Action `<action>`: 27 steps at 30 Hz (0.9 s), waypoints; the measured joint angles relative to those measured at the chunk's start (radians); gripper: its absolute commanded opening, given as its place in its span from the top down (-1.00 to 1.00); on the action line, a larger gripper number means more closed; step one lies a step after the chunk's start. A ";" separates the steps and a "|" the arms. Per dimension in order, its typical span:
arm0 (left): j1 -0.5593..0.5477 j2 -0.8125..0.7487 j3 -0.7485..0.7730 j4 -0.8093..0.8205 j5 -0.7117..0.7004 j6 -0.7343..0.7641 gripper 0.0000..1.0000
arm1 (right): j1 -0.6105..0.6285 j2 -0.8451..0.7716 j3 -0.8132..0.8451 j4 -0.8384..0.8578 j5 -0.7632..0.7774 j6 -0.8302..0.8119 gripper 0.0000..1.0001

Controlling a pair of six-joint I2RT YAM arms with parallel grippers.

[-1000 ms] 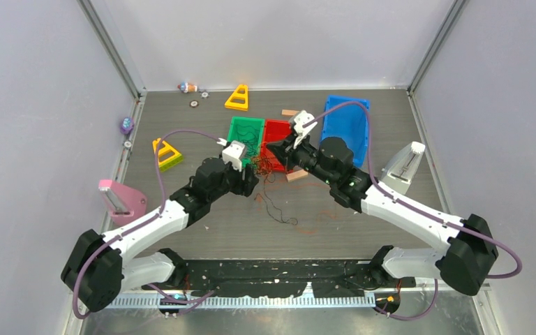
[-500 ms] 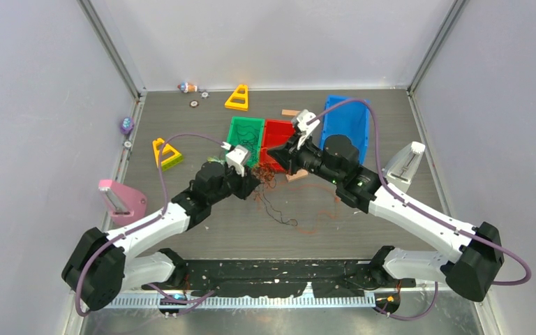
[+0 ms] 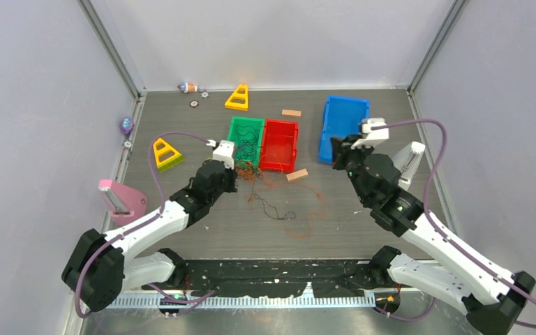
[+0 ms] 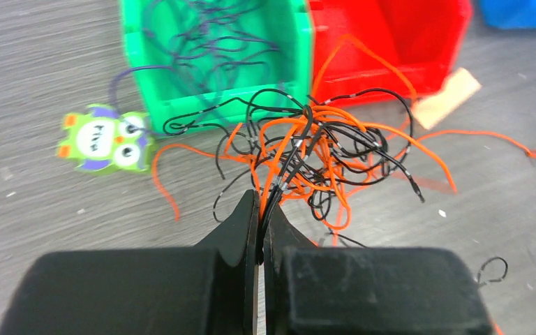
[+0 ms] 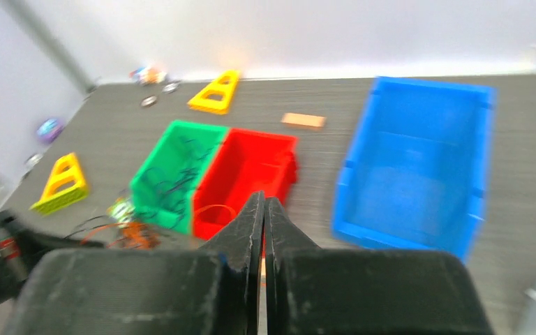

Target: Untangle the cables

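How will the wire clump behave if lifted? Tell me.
Probably floppy and light: the clump is thin looping strands, so it should sag from the left hand. It may snag and drag: orange and black strands interlock, and loose ends trail across the table.

Dark grey wood-grain tabletop (image 3: pixel 342 234) between pale grey walls (image 3: pixel 272 42), aluminium corner posts (image 3: pixel 112 47).

- Top view: we look down from above the near edge over the whole table (image 3: pixel 181 122).
- Left wrist: close, low, facing the cables (image 4: pixel 314 153), green bin (image 4: pixel 216 91) and red bin (image 4: pixel 391 35).
- Right wrist: higher, farther; we find these shared by all views.
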 measured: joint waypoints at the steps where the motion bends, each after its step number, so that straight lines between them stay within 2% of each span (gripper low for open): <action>1: 0.003 -0.008 0.000 -0.017 -0.036 -0.011 1.00 | -0.010 -0.032 -0.009 -0.022 0.049 0.008 0.90; 8: 0.013 -0.093 -0.021 -0.071 -0.236 -0.058 1.00 | -0.090 -0.198 -0.098 -0.170 0.284 0.058 0.90; 10: 0.013 -0.119 -0.042 -0.056 -0.227 -0.057 1.00 | -0.119 -0.232 -0.128 -0.193 0.280 0.057 0.73; 11: 0.013 -0.128 -0.053 -0.044 -0.208 -0.050 1.00 | -0.130 -0.246 -0.144 -0.197 0.256 0.049 0.47; 12: 0.013 -0.131 -0.061 -0.033 -0.178 -0.042 1.00 | -0.135 -0.254 -0.156 -0.197 0.226 0.042 0.10; 14: 0.013 -0.129 -0.070 -0.007 -0.106 -0.030 1.00 | -0.141 -0.262 -0.181 -0.179 0.122 0.023 -0.33; 16: 0.013 -0.123 -0.071 0.010 -0.051 -0.016 1.00 | -0.141 -0.235 -0.199 -0.146 -0.016 -0.005 -0.49; 23: 0.012 -0.090 -0.071 0.034 0.064 0.007 1.00 | -0.139 0.066 -0.200 0.046 -0.446 -0.034 -0.69; 27: 0.012 -0.090 -0.071 0.048 0.095 0.014 1.00 | -0.106 0.243 -0.185 0.130 -0.610 -0.058 -0.73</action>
